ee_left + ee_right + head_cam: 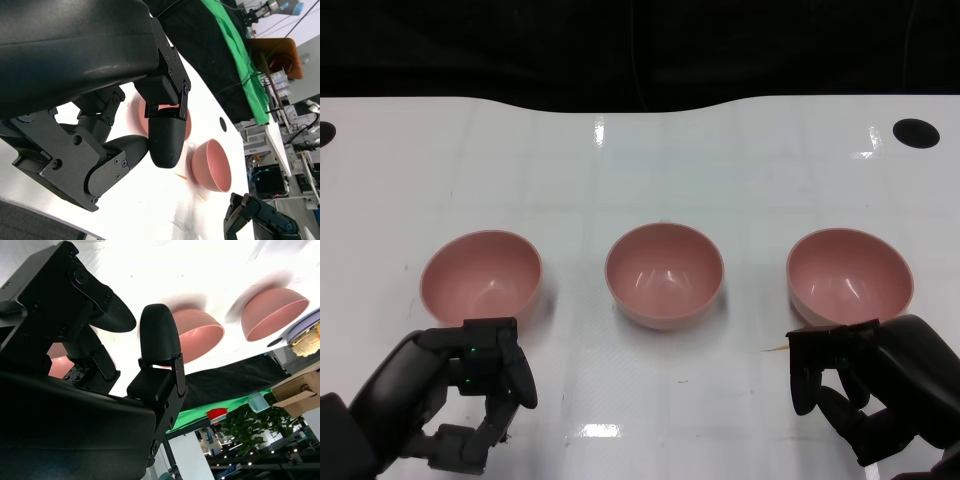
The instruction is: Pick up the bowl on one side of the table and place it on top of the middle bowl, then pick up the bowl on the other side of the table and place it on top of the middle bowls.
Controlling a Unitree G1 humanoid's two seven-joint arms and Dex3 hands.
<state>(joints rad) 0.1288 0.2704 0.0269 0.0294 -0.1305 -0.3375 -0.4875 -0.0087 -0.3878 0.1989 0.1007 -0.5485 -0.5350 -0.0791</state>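
Bowls unstacked (both hands empty)

Left hand: black, blocky segmented fingers, rounded tips; small green light on knuckle block.
Right hand: black, matte shell, same segmented build; faint green light.
Fingertips: smooth, bullet-shaped.
Links: flat plates, small round screws.

Head cam looks down on table from above; both wrist cams sit close behind their hands, low, sharing the pink bowls.
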